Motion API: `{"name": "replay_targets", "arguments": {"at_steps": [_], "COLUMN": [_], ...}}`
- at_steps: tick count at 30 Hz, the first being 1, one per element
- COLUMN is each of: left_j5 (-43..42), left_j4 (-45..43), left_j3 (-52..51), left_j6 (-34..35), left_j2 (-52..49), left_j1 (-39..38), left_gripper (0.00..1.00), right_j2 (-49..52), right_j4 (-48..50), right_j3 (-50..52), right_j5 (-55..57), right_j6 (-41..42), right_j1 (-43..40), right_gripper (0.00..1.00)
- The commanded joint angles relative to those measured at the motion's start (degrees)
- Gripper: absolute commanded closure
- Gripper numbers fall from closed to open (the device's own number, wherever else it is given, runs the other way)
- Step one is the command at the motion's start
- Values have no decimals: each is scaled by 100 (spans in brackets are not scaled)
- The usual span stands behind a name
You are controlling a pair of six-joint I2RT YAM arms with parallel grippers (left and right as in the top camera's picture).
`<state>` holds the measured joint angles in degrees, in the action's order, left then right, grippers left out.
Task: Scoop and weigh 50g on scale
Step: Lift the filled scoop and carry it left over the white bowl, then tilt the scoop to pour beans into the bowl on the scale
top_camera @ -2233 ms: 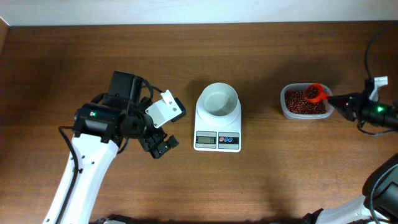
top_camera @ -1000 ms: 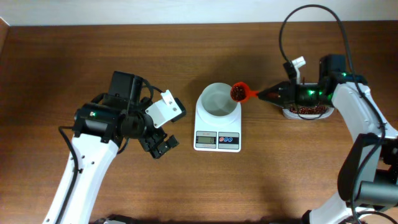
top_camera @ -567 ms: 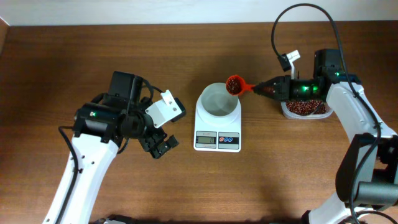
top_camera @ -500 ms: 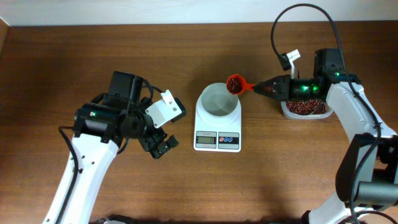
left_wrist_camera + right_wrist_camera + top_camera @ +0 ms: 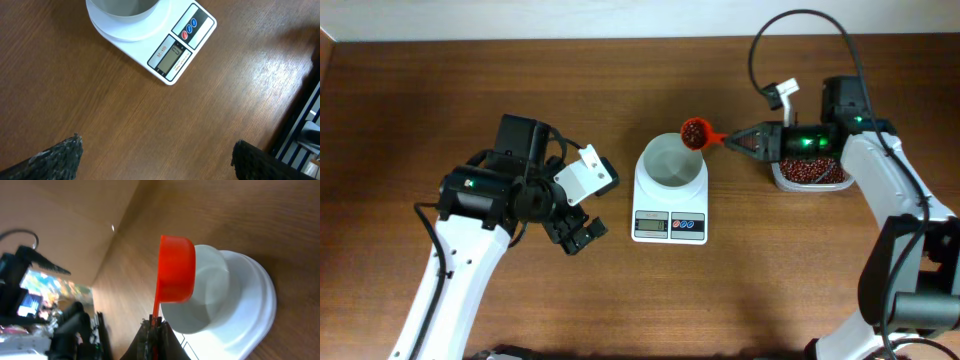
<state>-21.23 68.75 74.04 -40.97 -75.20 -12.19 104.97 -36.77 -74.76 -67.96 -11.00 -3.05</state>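
1. Delivery step: right claw (image 5: 733, 141) is clamped tight on the handle of a red plastic scoop (image 5: 694, 132), poised at the rim of the bowl (image 5: 657, 150).
2. The beans (image 5: 694, 130), small glossy red-brown ovals, fill the scoop.
3. The bowl is smooth, white and apparently empty, atop the rounded-square scale (image 5: 644, 196).
4. Next: probably a slow wrist roll, since loose grains pour fast.
5. Left claw (image 5: 157, 157) gapes wide over the worktop (image 5: 100, 115), holding nothing.

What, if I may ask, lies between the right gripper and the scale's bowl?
The red scoop of beans, its handle in the right gripper, at the bowl's rim, overhead view.
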Motion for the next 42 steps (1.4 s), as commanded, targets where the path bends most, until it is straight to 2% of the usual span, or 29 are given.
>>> {"name": "replay_targets", "arguments": {"at_steps": [1, 8, 12, 16, 19, 23, 26, 30, 33, 36, 39, 42], "left_j5": [-83, -83, -83, -83, -83, -83, -83, -83, -83, -83, -83, -83], "left_j4": [-11, -11, -11, -11, -11, -9, -11, -11, -11, -11, -11, -11], "left_j3": [-20, -20, -20, -20, -20, -20, -20, -20, -20, -20, -20, -20], "left_j6": [-50, -50, -50, -50, -50, -50, -50, -50, -50, -50, -50, -50], "left_j2": [96, 96, 96, 96, 96, 96, 96, 96, 96, 96, 96, 96], "left_j1": [24, 24, 24, 24, 24, 24, 24, 24, 24, 24, 24, 24], "left_gripper": [1, 1, 1, 1, 1, 1, 1, 1, 1, 1, 1, 1], "right_j2": [39, 39, 42, 39, 39, 42, 39, 39, 39, 42, 39, 39], "right_j4": [87, 170, 173, 166, 168, 173, 170, 151, 181, 168, 181, 164], "right_j3": [20, 20, 20, 20, 20, 20, 20, 20, 20, 20, 20, 20], "right_j5": [17, 973, 975, 866, 321, 859, 2, 1143, 289, 1213, 310, 1014], "right_j6": [-977, -1032, -1661, -1665, -1668, -1663, -1668, -1578, -1657, -1679, -1738, -1808], "right_j1": [256, 358, 387, 396, 396, 396, 396, 415, 433, 433, 433, 435], "right_gripper": [96, 96, 96, 96, 96, 96, 96, 96, 96, 96, 96, 96]}}
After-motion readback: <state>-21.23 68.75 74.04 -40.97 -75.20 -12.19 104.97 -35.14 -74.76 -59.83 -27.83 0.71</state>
